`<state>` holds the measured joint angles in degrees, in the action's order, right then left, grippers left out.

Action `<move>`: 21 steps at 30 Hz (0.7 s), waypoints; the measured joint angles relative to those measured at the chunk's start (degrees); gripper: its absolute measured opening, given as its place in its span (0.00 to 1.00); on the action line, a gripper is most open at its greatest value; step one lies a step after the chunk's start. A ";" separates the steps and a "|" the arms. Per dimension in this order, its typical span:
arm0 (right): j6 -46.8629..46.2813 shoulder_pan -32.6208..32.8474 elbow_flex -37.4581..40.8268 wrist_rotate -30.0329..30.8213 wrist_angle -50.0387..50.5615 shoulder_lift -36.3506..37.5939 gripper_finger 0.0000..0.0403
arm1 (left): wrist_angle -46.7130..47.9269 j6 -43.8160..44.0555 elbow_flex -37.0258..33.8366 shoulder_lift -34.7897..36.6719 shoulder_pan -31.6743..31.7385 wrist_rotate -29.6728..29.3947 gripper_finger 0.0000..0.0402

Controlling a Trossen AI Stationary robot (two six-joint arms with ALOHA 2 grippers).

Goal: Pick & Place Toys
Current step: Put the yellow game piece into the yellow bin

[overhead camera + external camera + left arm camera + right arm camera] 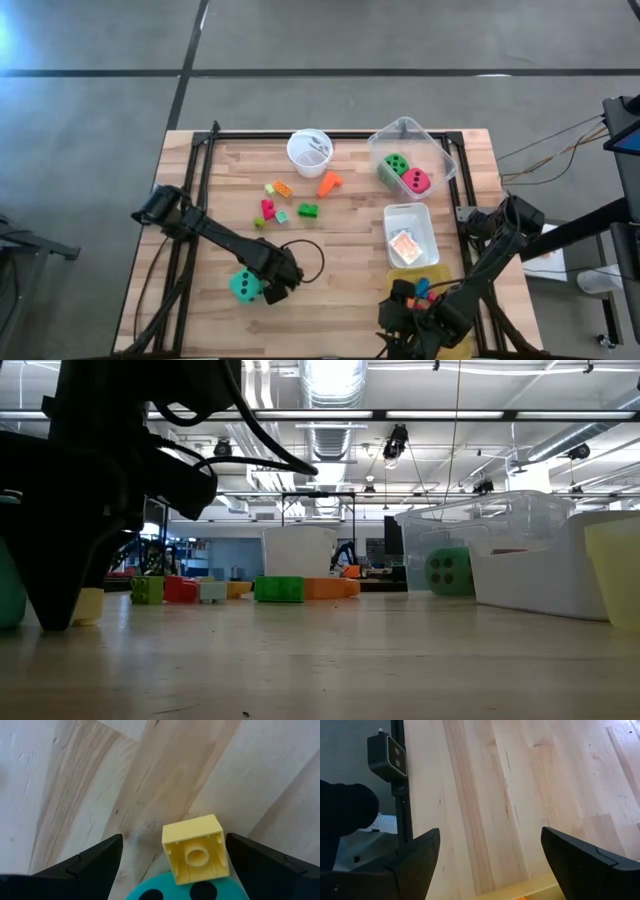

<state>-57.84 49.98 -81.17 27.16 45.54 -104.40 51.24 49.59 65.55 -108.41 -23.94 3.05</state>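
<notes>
At the near edge of the wooden desk (340, 250), the right gripper (412, 318) hung over the yellow bin (440, 290), which held a few small coloured blocks (421, 287). Its fingers (415, 860) stood wide apart with nothing between them; bare desk boards and the yellow bin's rim showed past them in the right wrist view.

Slightly farther in on the left side, the left gripper (272, 288) sat low over the teal die (244, 285). Its fingers (85, 865) were spread wide and held nothing. Between them lay a pale yellow block (196, 848), hollow side up, touching the top edge of the teal die, and the fingers stood clear of it on both sides.

Beyond the yellow bin, on the right side, a white rectangular bin (410, 235) held a small card pack (404, 247).

Mid-desk lay the loose blocks: a pink one (268, 209), a small light green one (282, 216), a green one (308, 210), a yellow-green one (270, 188), an orange flat one (284, 188) and an orange one (329, 183).

Toward the far edge stood the white round cup (309, 150), and to its right the clear bin (412, 160), tilted, with the green die (394, 166) and the red-pink die (416, 181) inside it, touching each other.
</notes>
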 joint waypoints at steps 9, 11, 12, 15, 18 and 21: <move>0.00 0.00 0.04 0.00 -0.02 0.00 0.85 | -0.73 -0.07 -0.15 0.25 0.04 0.19 0.81; 0.00 0.00 0.16 0.00 -0.04 0.00 0.85 | -1.06 0.03 -0.15 0.25 0.04 0.42 0.74; 0.00 0.00 0.23 0.00 -0.03 0.00 0.85 | -1.25 0.24 -0.14 0.25 0.04 0.51 0.69; -0.13 0.00 0.56 0.00 -0.08 0.00 0.85 | -1.13 0.37 0.12 0.25 0.04 0.72 0.54; -0.13 0.00 0.81 0.13 -0.07 0.00 0.85 | -1.50 0.57 0.89 0.23 0.04 1.22 0.38; 0.04 0.00 0.83 2.67 -0.07 0.00 0.85 | -1.65 0.77 2.20 0.25 0.04 2.31 0.32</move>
<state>-57.81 49.98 -80.34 29.83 45.47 -104.40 49.59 50.36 67.76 -108.16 -23.90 5.36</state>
